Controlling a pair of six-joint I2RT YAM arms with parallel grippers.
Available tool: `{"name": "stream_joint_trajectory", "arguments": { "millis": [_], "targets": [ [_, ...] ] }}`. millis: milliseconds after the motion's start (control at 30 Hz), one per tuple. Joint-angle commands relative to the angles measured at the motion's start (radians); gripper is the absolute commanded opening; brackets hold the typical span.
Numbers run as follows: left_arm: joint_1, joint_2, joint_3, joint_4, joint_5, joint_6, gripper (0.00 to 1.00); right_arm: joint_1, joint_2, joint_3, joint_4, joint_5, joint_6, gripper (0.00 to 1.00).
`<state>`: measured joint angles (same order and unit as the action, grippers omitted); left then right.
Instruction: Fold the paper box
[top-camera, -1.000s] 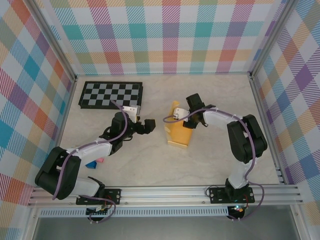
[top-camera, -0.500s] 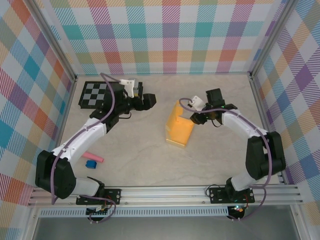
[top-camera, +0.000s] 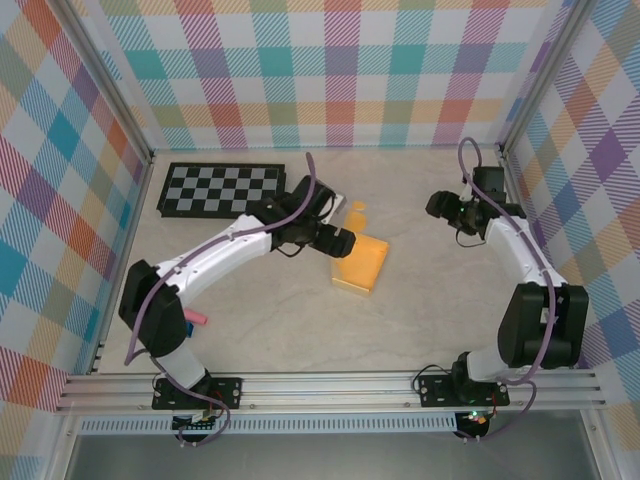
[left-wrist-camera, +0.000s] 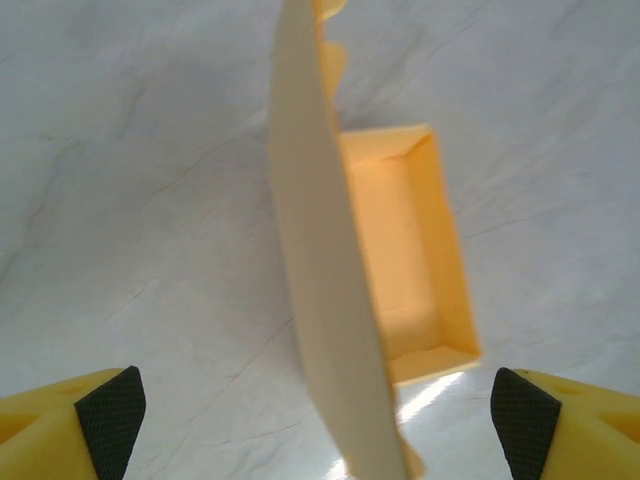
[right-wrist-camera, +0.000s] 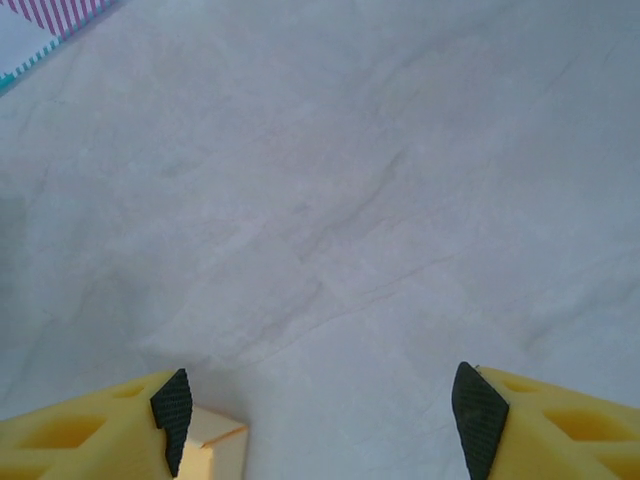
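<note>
The yellow-orange thin card paper box (top-camera: 365, 268) is seen on the pale marbled table (top-camera: 430, 320), just right of the black-and-white checkerboard panel (top-camera: 222, 188) and slightly nearer the arm bases. In the left wrist view it is shown as a shallow open tray with its long lid flap (left-wrist-camera: 320, 280) stood upright along one side. The left gripper (top-camera: 340, 241) is held at the box's edge nearest the checkerboard, its fingers (left-wrist-camera: 110, 410) spread wide to either side of the flap, nothing pinched; whether card is touched cannot be judged from above. The right gripper (top-camera: 445, 208) is placed far right of the checkerboard, well apart from the box, its pads (right-wrist-camera: 172, 408) spread over bare table.
</note>
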<state>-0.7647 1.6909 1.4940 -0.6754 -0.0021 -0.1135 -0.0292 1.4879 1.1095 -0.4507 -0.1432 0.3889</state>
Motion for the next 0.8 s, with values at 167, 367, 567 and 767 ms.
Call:
{"name": "stream_joint_trajectory", "arguments": {
  "millis": [167,367,567,767],
  "targets": [
    [-0.05,0.119,0.204,-0.173,-0.237,-0.024,0.77,0.006,0.246,0.137,-0.157,-0.341,0.043,0.71],
    [-0.077,0.213,0.315,-0.245,-0.261,0.004,0.61,0.005,0.367,0.196,-0.217,-0.501,-0.001,0.69],
    [-0.09,0.234,0.322,-0.263,-0.284,0.006,0.57,0.006,0.399,0.17,-0.203,-0.56,0.052,0.67],
    [-0.106,0.27,0.342,-0.29,-0.331,0.008,0.47,0.006,0.39,0.106,-0.148,-0.613,0.098,0.66]
  ]
}}
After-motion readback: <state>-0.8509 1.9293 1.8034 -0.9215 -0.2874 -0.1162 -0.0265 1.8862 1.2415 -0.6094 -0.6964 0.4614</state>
